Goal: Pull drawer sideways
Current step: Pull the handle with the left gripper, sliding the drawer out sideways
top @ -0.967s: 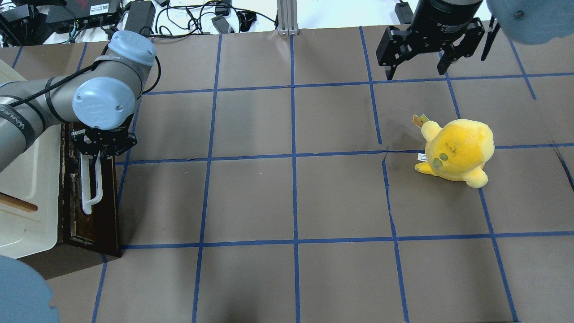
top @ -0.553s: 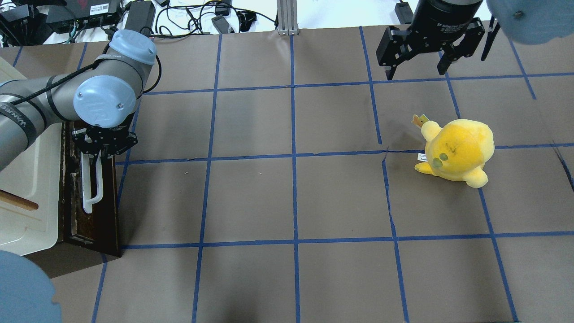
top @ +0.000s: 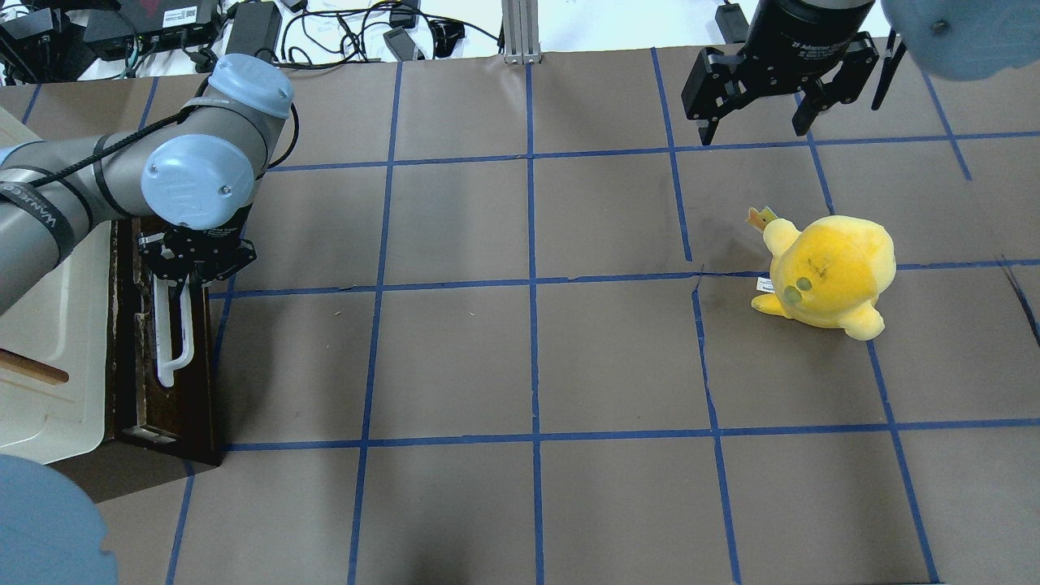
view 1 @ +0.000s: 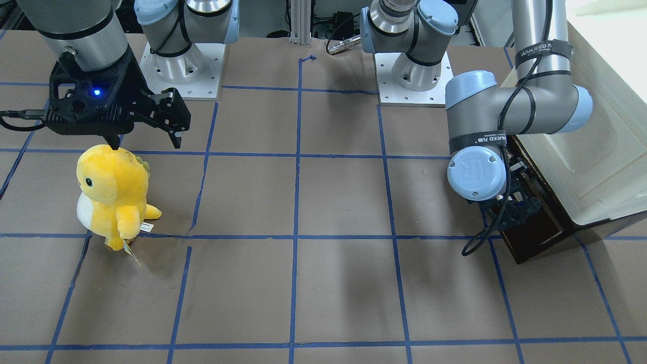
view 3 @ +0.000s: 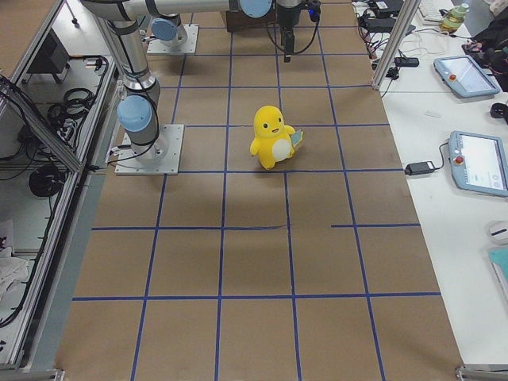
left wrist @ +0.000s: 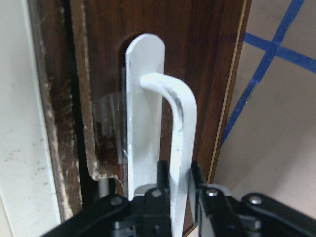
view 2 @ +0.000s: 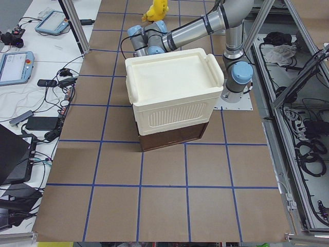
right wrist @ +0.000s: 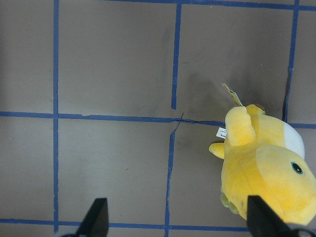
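The drawer (top: 199, 382) is a dark brown front at the foot of the cream-white cabinet (top: 49, 366) at the table's left edge. Its long white bar handle (top: 177, 341) runs along the front. My left gripper (top: 177, 280) is shut on the far end of the handle. In the left wrist view both fingers (left wrist: 160, 180) pinch the white bar (left wrist: 181, 128) against the brown front (left wrist: 207, 64). A narrow dark gap shows between the drawer front and the cabinet. My right gripper (top: 756, 130) hangs open and empty at the far right.
A yellow plush toy (top: 829, 272) stands on the brown paper, right of centre, just in front of the right gripper; it also shows in the right wrist view (right wrist: 266, 173). Cables and power bricks (top: 252, 28) lie beyond the table's far edge.
My left arm has shifted slightly to the right with the handle in its grip, and the drawer front has come a little to the right with it. The right arm and the plush have not moved.
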You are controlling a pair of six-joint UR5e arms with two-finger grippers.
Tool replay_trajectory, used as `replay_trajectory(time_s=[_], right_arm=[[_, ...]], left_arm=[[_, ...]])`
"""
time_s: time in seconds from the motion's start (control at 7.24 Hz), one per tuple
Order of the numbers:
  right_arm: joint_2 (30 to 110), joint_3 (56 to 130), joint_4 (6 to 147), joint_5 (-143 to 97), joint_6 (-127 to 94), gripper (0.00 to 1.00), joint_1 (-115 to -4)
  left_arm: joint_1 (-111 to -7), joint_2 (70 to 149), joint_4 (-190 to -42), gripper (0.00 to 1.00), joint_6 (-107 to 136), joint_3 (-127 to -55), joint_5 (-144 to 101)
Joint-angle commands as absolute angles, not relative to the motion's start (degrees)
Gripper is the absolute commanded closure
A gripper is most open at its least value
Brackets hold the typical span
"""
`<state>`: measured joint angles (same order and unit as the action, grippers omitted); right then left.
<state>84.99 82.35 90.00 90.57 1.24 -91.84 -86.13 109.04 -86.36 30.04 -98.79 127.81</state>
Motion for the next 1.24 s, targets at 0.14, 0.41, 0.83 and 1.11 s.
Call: replay_trajectory(time_s=[0.14, 0.41, 0.83, 1.11], right_arm=[[84.99, 82.35, 90.00, 90.53, 1.32, 0.00, -91.85], [84.99, 82.35, 90.00, 90.53, 1.32, 0.00, -91.85], [84.99, 82.35, 90.00, 90.53, 1.23, 0.00, -91.85], [84.99, 82.35, 90.00, 90.53, 1.23, 0.00, -91.85]], left_arm=[[-87.19, 109.16, -87.10, 0.87, 31.73, -98.61, 127.53], [-87.80, 109.51, -90.24, 0.87, 33.30, -96.25, 126.04], [-89.12, 110.04, -91.41, 0.87, 35.77, -95.45, 124.73], [-89.12, 110.04, -91.41, 0.87, 35.86, -95.36, 124.37]])
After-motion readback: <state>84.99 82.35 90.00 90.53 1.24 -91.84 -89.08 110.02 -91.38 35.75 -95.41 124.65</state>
